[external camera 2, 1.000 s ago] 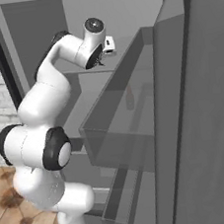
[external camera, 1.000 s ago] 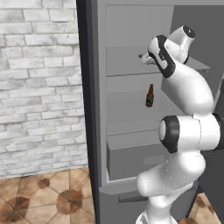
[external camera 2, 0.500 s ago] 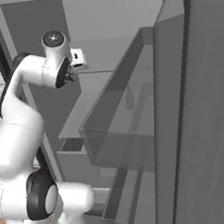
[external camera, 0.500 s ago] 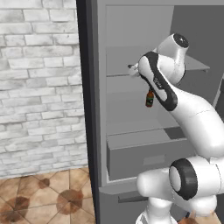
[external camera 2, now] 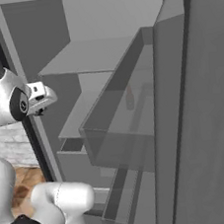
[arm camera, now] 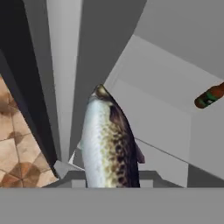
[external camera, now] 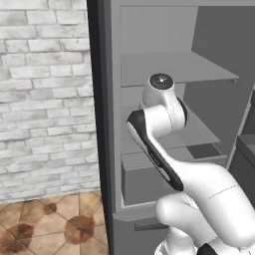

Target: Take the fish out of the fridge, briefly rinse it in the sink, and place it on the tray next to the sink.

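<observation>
The arm (external camera: 164, 144) is built of smooth, glossy white rounded shells, joined by dark grey to black bands at the joints. A round cap with a dark centre ring is seen on the uppermost joint (its detail is too small to read). In the right base view a small white boxy hand (external camera 2: 38, 98) with dark edges is mounted beside a black disc-shaped joint. No cables are discernible.

A white-painted brick wall (external camera: 45, 94) fills the left side of the left base view, its mortar lines grey. Below it lies a floor (external camera: 50, 224) of warm brown tiles with darker star-like patterns. The same tiles (arm camera: 17, 148) show in the hand view. Light is even and soft.
</observation>
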